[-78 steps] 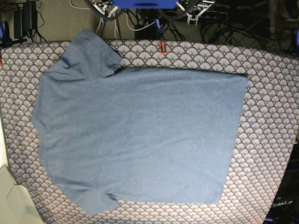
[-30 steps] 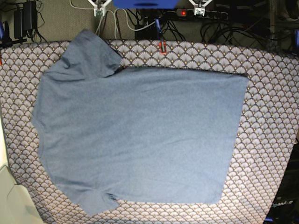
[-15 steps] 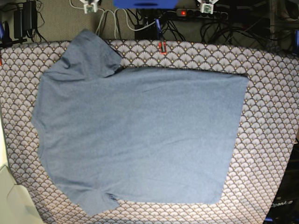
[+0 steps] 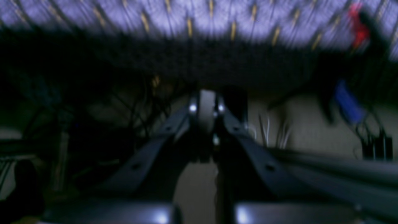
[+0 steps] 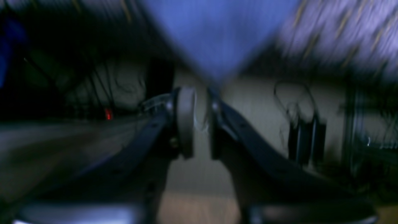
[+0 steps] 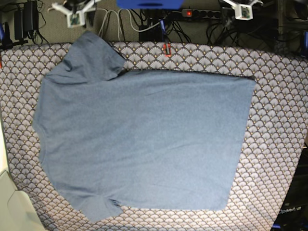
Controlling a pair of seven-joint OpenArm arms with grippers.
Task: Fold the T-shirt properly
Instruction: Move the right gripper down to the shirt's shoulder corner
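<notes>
The slate-blue T-shirt (image 6: 144,139) lies flat, plain side up, on the scallop-patterned tablecloth (image 6: 279,96). One sleeve (image 6: 91,55) points to the back left and the hem is at the right. My right gripper (image 6: 74,18) hovers behind the table's back edge, just beyond that sleeve. The blurred right wrist view shows my right gripper (image 5: 199,123) with a narrow gap between its pads, nothing in it, and the T-shirt (image 5: 217,31) ahead. My left gripper (image 6: 243,12) hangs behind the back right edge. In the left wrist view, my left gripper (image 4: 205,115) is shut and empty.
Cables and a power strip (image 6: 207,13) lie on the floor behind the table. A red clip (image 6: 167,48) sits at the back edge's middle. A pale surface (image 6: 9,207) shows at the front left corner.
Both grippers have spread apart along the back edge, the right one toward the sleeve, the left one toward the right. The right gripper's jaws have parted slightly. The T-shirt has not moved.
</notes>
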